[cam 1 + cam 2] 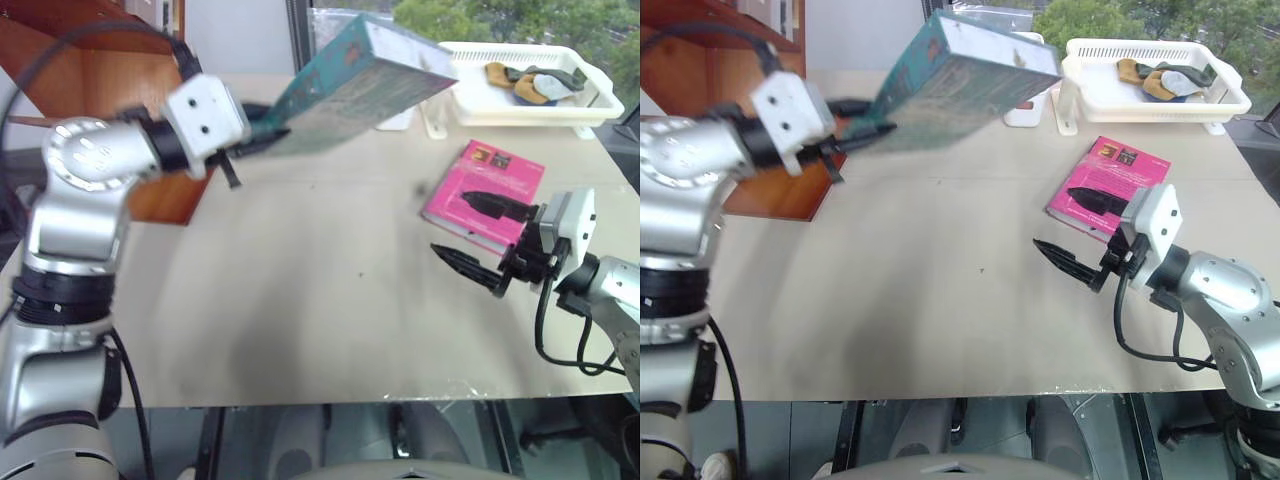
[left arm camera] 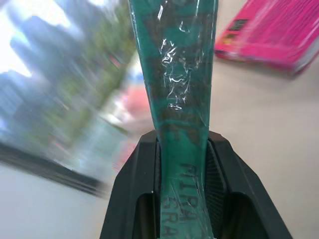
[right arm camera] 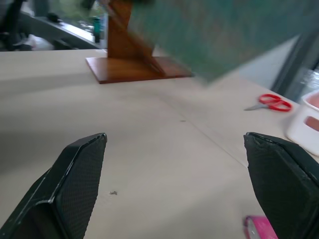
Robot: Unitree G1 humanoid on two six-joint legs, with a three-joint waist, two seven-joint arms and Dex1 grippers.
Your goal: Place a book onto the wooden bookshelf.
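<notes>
Teal-green and thick, the book [image 1: 350, 85] is up in the air over the far left part of the table [image 1: 300, 290], tilted, with the left gripper [image 1: 255, 125] squeezed tight on its near end. Just behind that gripper, at the table's left edge, stands the wooden bookshelf [image 1: 100, 70]. Near the right edge, the right gripper [image 1: 480, 235] is spread wide and holds nothing, one finger over the pink book [image 1: 490, 180].
</notes>
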